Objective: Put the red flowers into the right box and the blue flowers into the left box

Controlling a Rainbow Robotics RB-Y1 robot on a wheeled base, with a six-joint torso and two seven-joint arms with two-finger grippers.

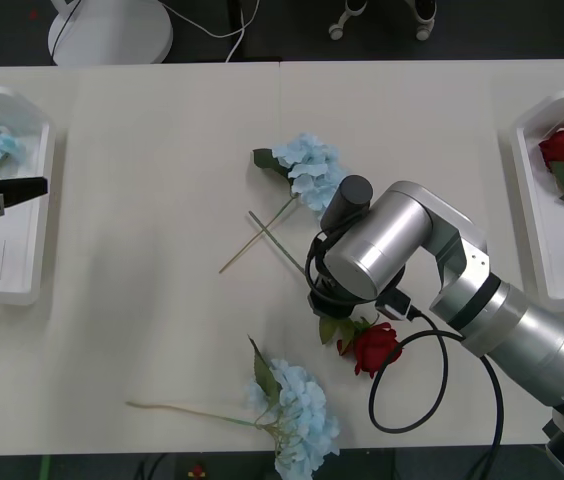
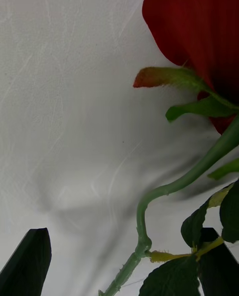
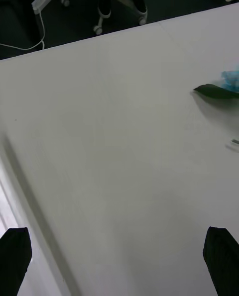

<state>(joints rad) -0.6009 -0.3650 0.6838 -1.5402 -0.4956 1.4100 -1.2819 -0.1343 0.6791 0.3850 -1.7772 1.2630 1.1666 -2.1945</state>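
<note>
Now I have the right claw (image 2: 124, 263) spread low over the tabletop (image 1: 142, 300), astride the stem of the red rose (image 1: 374, 347) lying beside it, so closing and carrying to the right box (image 1: 562, 250) comes next, while my left claw (image 3: 119, 261) is on the move, spread by the left box (image 1: 12, 210).

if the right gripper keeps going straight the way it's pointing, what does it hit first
Probably the red rose: its green stem lies between the open right gripper, low over the white table. Depth is unclear.
</note>
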